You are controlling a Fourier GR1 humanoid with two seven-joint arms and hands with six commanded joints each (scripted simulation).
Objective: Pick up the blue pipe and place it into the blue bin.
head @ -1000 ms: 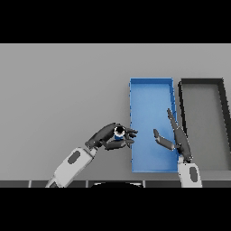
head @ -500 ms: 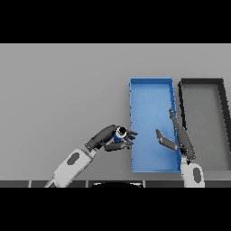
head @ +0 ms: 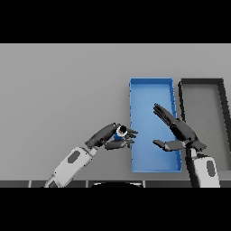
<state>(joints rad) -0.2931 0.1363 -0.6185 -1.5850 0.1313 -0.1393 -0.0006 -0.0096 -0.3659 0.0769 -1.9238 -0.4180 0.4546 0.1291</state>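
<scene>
Pipe, blue (head: 121, 133): pinched in left robot hand (head: 109, 136) at left rim of blue bin (head: 151, 92), held for right hand to take; right robot hand (head: 179, 133) spread above bin; black bin (head: 201, 82) adjoined on worktop (head: 63, 90)

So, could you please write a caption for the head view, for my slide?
Left hand holds the blue pipe at the blue bin's left edge; right hand open above it.

Right robot hand (head: 182, 133) — farther over the blue bin (head: 151, 85), fingers spread wider.
</scene>
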